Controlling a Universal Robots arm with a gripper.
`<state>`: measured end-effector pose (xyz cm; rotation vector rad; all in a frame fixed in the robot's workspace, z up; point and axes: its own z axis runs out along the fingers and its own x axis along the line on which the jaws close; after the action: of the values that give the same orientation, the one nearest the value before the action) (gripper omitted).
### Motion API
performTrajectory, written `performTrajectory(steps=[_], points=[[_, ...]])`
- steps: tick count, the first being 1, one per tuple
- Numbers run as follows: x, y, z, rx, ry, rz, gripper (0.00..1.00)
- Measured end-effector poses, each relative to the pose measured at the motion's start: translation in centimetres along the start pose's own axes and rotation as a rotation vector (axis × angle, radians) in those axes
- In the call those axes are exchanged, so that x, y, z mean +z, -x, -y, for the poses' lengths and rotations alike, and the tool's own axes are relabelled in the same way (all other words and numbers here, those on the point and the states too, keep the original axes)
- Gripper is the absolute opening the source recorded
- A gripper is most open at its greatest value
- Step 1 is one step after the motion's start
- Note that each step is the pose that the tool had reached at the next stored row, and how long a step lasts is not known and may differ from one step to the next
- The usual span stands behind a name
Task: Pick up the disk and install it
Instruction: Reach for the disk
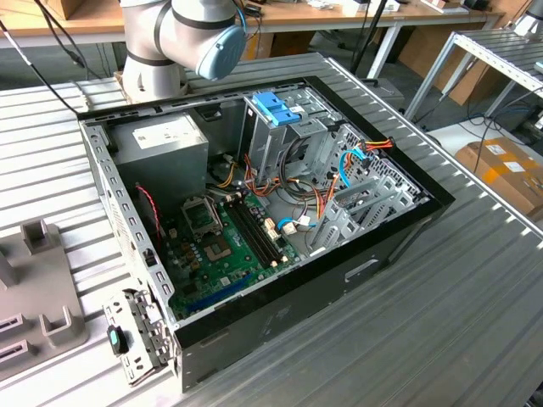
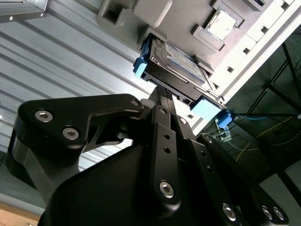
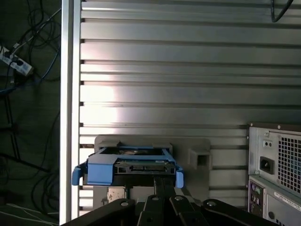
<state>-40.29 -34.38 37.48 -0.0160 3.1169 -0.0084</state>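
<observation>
A grey holder (image 3: 188,143) lies just before the gripper (image 3: 158,181), on a ribbed table (image 3: 188,70). A computer case (image 3: 277,165) stands beside.

Exterior view: the arm (image 1: 161,38) is showing thick, round, silver-grey housings, smooth and slightly shiny. One joint is wearing a light-blue end cap (image 1: 222,47) (domed, glossy).

Second wrist view: the gripper (image 2: 163,92) is presenting as matt black metal throughout. Flat, angular link plates (image 2: 75,120) are lying in layers and narrowing toward the tip. Silver socket-head screws (image 2: 166,189) are sitting in them: two on the broad rounded plate, others along the outer links. A long centre bar (image 2: 164,155) is carrying a row of small holes.

First wrist view: the same black plates are showing, with four screws across them.
</observation>
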Motion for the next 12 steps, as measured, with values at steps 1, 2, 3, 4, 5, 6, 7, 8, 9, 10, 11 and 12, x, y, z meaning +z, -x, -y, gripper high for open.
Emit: performTrajectory(steps=[1, 2, 3, 4, 5, 6, 7, 8, 9, 10, 11, 12], points=[[0.00, -0.01, 0.00, 0.000, 0.0000, -0.0001, 0.11], [0.00, -0.02, 0.00, 0.000, 0.0000, -0.0001, 0.11], [0.00, -0.03, 0.00, 0.000, 0.0000, -0.0001, 0.11], [0.00, -0.04, 0.00, 0.000, 0.0000, -0.0001, 0.11], [0.00, -0.08, 0.00, 0.000, 0.0000, -0.0001, 0.11], [0.01, -0.23, -0.01, 0.000, 0.0000, -0.0001, 0.11], [0.01, -0.33, -0.01, 0.000, -0.0001, -0.0002, 0.11], [0.01, -0.48, -0.01, 0.000, 0.0000, -0.0001, 0.11], [0.02, -0.61, -0.01, 0.000, 0.0000, -0.0001, 0.11], [0.02, -0.82, -0.01, 0.000, 0.0000, -0.0001, 0.11], [0.03, -0.95, -0.01, 0.000, 0.0000, -0.0001, 0.11], [0.03, -0.94, -0.01, 0.000, 0.0000, -0.0001, 0.11]])
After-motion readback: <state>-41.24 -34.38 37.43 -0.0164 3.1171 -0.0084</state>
